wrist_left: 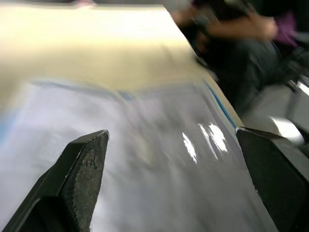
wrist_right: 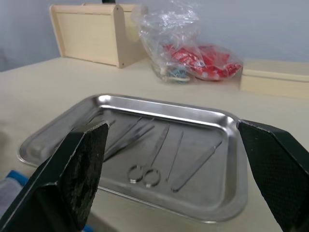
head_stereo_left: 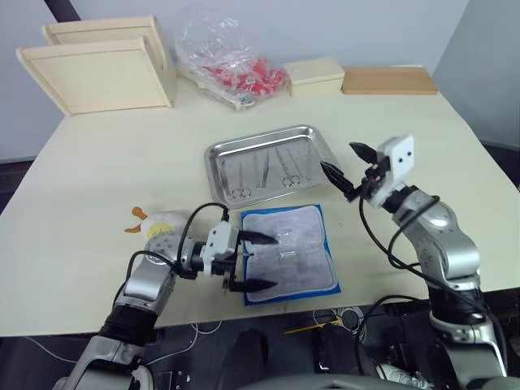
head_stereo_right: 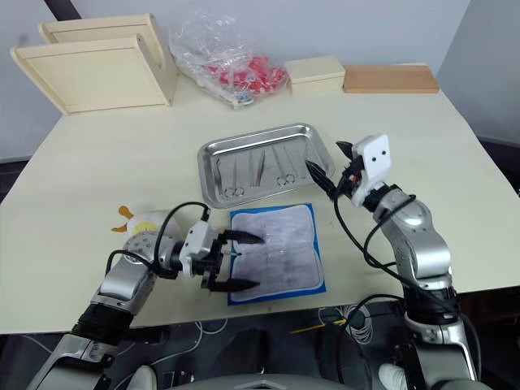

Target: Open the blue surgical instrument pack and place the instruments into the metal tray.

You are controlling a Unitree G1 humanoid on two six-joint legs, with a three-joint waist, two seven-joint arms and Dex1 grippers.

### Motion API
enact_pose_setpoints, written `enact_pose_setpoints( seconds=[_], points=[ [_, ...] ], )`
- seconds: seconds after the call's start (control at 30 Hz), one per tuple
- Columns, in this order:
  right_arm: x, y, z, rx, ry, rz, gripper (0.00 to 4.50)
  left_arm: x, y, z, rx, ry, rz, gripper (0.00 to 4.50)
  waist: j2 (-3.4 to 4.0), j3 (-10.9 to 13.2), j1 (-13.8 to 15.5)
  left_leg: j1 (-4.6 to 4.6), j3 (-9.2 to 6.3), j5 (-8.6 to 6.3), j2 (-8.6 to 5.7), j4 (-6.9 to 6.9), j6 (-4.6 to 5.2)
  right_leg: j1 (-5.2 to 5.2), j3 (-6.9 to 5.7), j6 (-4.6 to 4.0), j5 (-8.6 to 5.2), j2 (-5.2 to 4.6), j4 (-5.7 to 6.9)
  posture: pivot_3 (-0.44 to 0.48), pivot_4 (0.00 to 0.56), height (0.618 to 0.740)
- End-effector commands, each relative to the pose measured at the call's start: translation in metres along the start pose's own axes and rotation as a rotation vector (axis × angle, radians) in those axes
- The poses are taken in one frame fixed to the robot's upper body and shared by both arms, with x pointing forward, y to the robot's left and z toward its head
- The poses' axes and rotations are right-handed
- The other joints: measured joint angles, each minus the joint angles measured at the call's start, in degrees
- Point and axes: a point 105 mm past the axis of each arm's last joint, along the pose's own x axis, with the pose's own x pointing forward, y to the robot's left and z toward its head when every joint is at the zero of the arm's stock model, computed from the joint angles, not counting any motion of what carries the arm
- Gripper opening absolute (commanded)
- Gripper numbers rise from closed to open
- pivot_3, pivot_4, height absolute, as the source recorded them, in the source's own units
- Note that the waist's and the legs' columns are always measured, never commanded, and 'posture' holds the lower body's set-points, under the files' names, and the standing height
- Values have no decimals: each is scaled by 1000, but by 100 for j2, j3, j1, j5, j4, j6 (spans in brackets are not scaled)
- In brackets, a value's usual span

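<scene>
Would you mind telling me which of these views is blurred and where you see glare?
Left wrist view: motion-blurred, the blue surgical instrument pack smeared, with bright glare streaks on its clear sleeves. Right wrist view: the metal tray and instruments sharp, light reflecting off the tray's far rim. Head views: evenly lit, soft shadows only.

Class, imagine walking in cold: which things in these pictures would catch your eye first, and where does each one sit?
The shiny metal tray at the table's centre stands out, with slim steel instruments lying inside. Just in front of it, the blue surgical instrument pack lies opened flat, pale lining up, the open left gripper at its left edge. The open right gripper hovers by the tray's right rim.
</scene>
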Motion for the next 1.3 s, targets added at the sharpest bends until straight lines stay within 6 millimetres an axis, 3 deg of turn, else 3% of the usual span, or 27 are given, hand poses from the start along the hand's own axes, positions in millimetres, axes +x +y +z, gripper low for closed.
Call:
enact_pose_setpoints(
  seconds=[0.03,0.13,0.27,0.63,0.73,0.93,1.3],
  points=[
    [-13,-1,17,-76,-69,-9,4454,-7,8,26,23,-72,87,4500,-1,1,-8,1,0,0,0,0,0,0,0,1,0,0,0,0,150,740],
    [-30,0,17,-59,-78,27,4454,-21,9,37,-4,-99,164,4500,-7,5,-17,4,2,0,0,0,0,1,4,3,0,0,1,0,150,740],
    [-55,-6,9,-7,-40,43,4454,-44,2,35,-63,-71,261,4500,-8,10,-10,4,-1,0,2,-2,0,1,3,1,-1,0,0,0,150,740],
    [-126,-36,-4,50,35,-62,4454,-109,-38,-11,-251,63,584,4500,-24,24,30,20,2,0,12,1,-1,4,25,-16,-15,-13,1,0,150,740],
    [-154,-43,-15,45,98,-109,4454,-128,-48,-23,-284,105,694,4500,-25,25,66,20,7,-1,11,2,-1,3,25,-16,-15,-13,1,0,150,740],
    [-192,-45,-34,33,185,-208,4454,-162,-57,-37,-339,140,900,4500,-28,26,128,24,13,-1,12,3,-2,2,29,-16,-16,-13,1,0,150,740],
    [-233,-44,-50,55,246,-353,4454,-180,-75,-53,-358,304,1023,4500,-28,28,126,29,22,-2,18,3,-4,0,41,-14,-16,-63,1,0,150,740]
  ],
)
